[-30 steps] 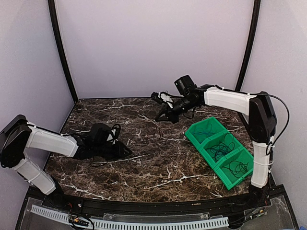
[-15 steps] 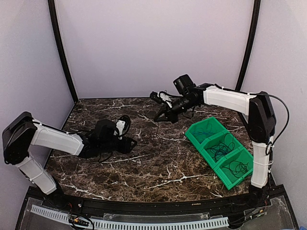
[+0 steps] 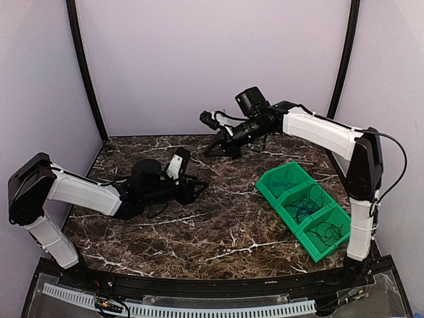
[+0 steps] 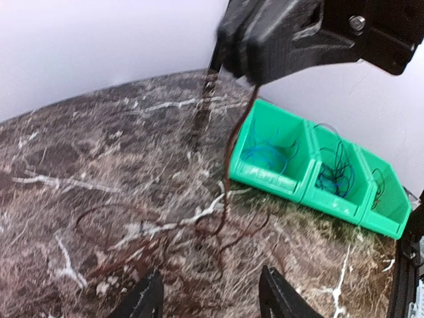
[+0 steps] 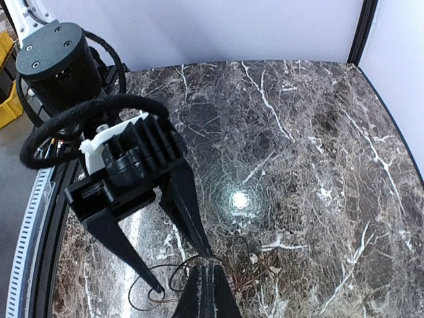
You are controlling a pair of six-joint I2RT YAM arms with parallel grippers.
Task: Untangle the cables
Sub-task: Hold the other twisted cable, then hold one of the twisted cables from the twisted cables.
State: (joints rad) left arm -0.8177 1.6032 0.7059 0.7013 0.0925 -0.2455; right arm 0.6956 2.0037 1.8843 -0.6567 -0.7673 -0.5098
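Observation:
A tangle of thin dark cables point(image 4: 199, 232) lies on the marble table; it also shows in the right wrist view point(image 5: 278, 268). My right gripper point(image 3: 208, 152) is raised at the back centre and shut on one dark cable point(image 4: 228, 149), which hangs from it down into the tangle. In its own view the shut right gripper point(image 5: 212, 268) pinches the strand at the tips. My left gripper point(image 3: 197, 188) is open and low over the table, with the tangle just ahead of its spread fingertips point(image 4: 281, 298). In the right wrist view the left gripper point(image 5: 182, 271) straddles cable loops.
A green three-compartment bin point(image 3: 266, 185) stands at the right, holding a blue cable point(image 3: 285, 177) and dark coils point(image 3: 328, 232). It also shows in the left wrist view point(image 4: 265, 180). Purple walls enclose the back and sides.
My left gripper has slid right toward the table's middle. My right gripper has risen and moved left and back, lifting the cable strand.

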